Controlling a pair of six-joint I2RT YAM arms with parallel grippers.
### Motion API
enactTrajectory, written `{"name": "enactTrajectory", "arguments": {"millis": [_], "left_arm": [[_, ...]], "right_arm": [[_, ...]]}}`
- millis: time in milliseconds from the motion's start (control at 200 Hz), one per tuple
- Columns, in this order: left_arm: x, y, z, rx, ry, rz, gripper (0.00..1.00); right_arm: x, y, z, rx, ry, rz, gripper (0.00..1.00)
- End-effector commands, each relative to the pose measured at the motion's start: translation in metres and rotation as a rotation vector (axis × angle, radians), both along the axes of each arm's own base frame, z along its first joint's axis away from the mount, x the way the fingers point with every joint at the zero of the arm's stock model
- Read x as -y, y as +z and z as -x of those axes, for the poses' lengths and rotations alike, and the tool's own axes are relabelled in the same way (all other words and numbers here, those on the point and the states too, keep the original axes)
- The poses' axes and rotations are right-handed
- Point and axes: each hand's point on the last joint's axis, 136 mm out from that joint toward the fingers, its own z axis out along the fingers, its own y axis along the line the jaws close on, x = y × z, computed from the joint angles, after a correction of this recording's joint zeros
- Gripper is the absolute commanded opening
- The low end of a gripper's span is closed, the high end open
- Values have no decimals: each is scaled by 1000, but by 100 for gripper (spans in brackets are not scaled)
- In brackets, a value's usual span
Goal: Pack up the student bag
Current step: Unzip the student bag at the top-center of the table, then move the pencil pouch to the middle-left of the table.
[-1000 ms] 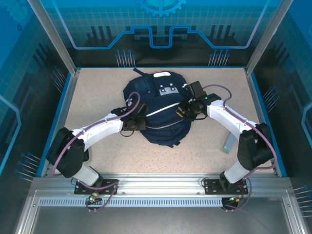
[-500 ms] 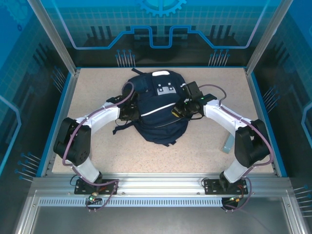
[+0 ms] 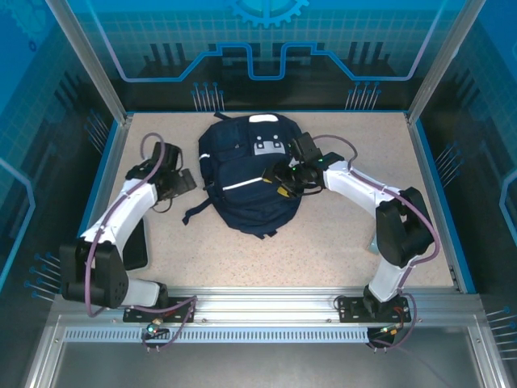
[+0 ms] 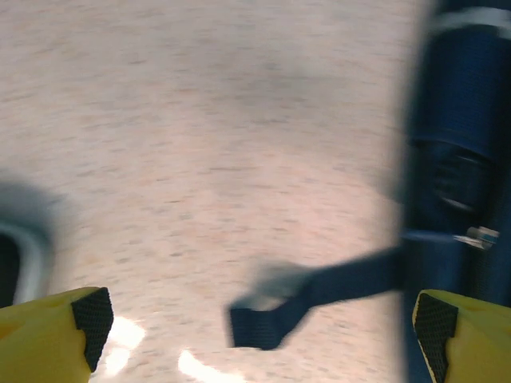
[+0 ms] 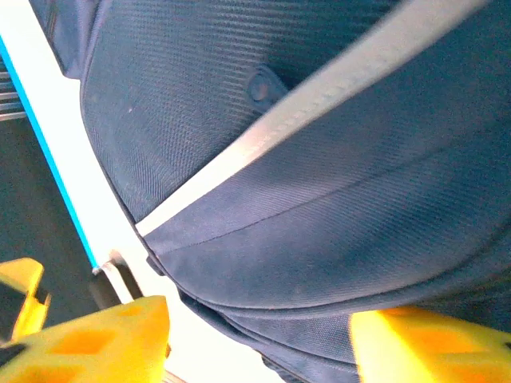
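The student bag (image 3: 242, 174) lies in the middle of the table, navy with white stripes and a grey patch near its far end. My left gripper (image 3: 184, 179) hovers just left of it, open, touching nothing. In the left wrist view its fingertips (image 4: 92, 315) stand wide apart over the bare table, a loose dark strap end (image 4: 263, 319) lies between them, and the bag's side (image 4: 459, 152) is at the right. My right gripper (image 3: 279, 176) is over the bag's right half. Its yellow fingers (image 5: 104, 335) stand apart, with the bag's fabric (image 5: 303, 199) and a white stripe close in front.
A flat black object (image 3: 133, 242) lies on the table by the left arm's base. A small grey-blue piece (image 3: 377, 238) lies near the right arm. Aluminium posts and blue walls enclose the table (image 3: 339, 242). Bare surface lies in front of the bag.
The left gripper has opened, let go of the bag's side and swung away to the left. The right gripper has opened. The bag has shifted slightly to the left.
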Motion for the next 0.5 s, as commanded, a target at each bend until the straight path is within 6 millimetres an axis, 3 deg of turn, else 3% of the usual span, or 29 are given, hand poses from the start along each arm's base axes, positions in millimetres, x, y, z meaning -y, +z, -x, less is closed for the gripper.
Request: {"name": "enactTrajectory", "arguments": {"millis": [0,185,360,495], "left_arm": [[-47,-16,50,-105,227,-35,99],[-86,-29,80,-80,436,21,99],[-100,-51,99,-144,543,81,99],[-111,-62,101,-169,589,103,99]], "right_arm": [[1,31,-3,110,51,16,75],[12,42,1,151,61,40,87],[15,45,2,147,58,41,89],[15,45,4,138,55,38,90]]}}
